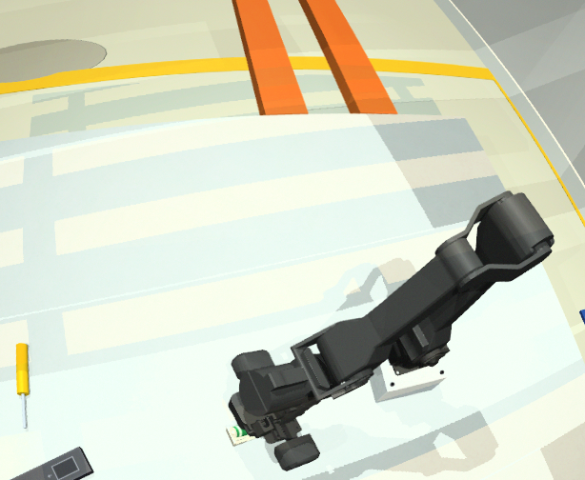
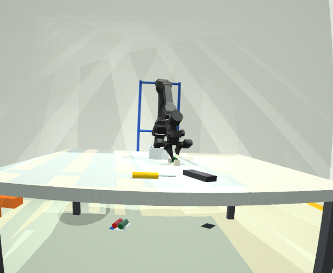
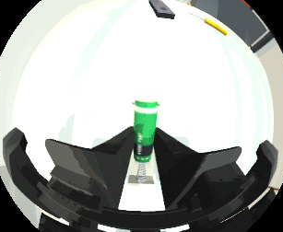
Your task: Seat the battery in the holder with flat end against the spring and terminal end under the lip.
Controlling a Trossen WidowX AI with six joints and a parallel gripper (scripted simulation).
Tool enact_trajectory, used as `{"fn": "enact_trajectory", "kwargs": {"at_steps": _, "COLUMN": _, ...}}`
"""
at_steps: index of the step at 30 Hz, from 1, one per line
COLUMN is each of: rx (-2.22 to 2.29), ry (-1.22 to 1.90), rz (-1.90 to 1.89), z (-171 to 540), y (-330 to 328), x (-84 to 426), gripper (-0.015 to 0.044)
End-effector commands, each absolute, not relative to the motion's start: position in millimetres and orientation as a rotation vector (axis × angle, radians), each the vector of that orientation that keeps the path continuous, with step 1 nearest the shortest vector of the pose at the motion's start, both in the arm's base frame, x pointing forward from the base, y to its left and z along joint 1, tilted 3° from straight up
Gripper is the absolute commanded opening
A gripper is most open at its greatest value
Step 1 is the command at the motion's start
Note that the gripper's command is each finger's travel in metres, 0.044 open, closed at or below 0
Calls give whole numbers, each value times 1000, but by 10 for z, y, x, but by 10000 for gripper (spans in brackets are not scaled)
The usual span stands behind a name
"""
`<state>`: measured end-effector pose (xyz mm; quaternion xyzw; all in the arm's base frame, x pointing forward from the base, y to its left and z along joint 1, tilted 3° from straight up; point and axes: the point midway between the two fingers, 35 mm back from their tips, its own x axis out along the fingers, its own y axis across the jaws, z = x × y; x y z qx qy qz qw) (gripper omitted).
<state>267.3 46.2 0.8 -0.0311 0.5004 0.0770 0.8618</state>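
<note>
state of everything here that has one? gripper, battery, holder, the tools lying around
gripper: shut on the battery, low over the holder
battery: green, clamped between the fingers, not released
holder: on the table, mostly hidden under the gripper; seating cannot be judged
screwdriver: lying flat on the table, untouched
black device: lying flat, apart from the screwdriver
</note>
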Motion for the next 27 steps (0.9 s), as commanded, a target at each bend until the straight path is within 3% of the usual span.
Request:
{"fn": "enact_trajectory", "kwargs": {"at_steps": 1, "rx": -60, "ry": 1020, "rz": 156, "z": 8, "y": 455, "x": 2660, "gripper": 58}}
{"fn": "enact_trajectory", "kwargs": {"at_steps": 27, "rx": -57, "ry": 994, "rz": 158, "z": -44, "y": 427, "x": 2479, "gripper": 58}}
